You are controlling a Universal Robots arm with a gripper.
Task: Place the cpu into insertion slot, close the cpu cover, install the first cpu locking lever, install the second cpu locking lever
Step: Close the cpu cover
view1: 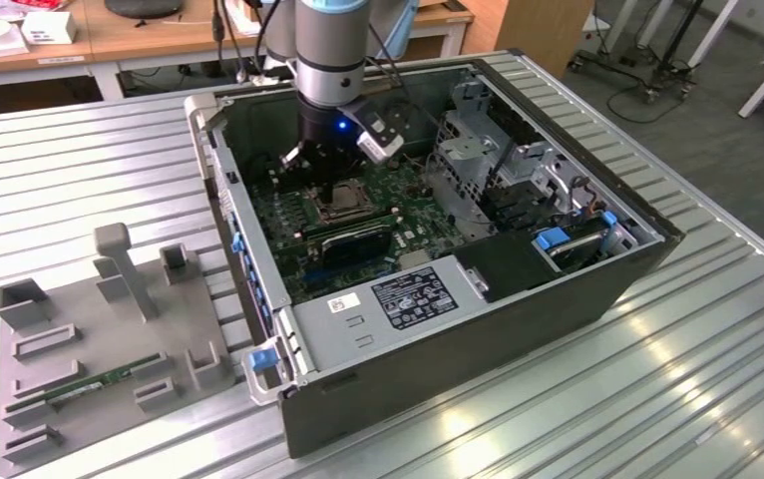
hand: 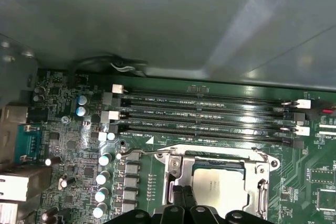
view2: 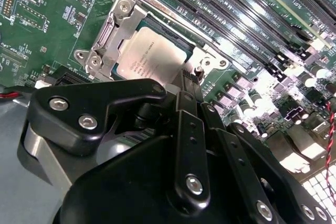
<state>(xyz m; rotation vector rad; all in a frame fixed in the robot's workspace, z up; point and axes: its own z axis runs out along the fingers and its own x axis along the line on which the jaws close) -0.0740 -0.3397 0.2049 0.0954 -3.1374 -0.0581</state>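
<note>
The arm (view1: 326, 50) reaches into the open computer case (view1: 489, 349) — pincer (view1: 318, 172) low over the cpu (view1: 335, 200).

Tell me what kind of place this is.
Probably a robotics lab or test workshop: an open computer case sits on a slatted metal table, a grey parts fixture lies beside it, and wooden desks stand behind.

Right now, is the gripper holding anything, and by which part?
Cannot be told: the gripper sits at the cpu cover, beside the seated cpu, and hides any contact.
</note>
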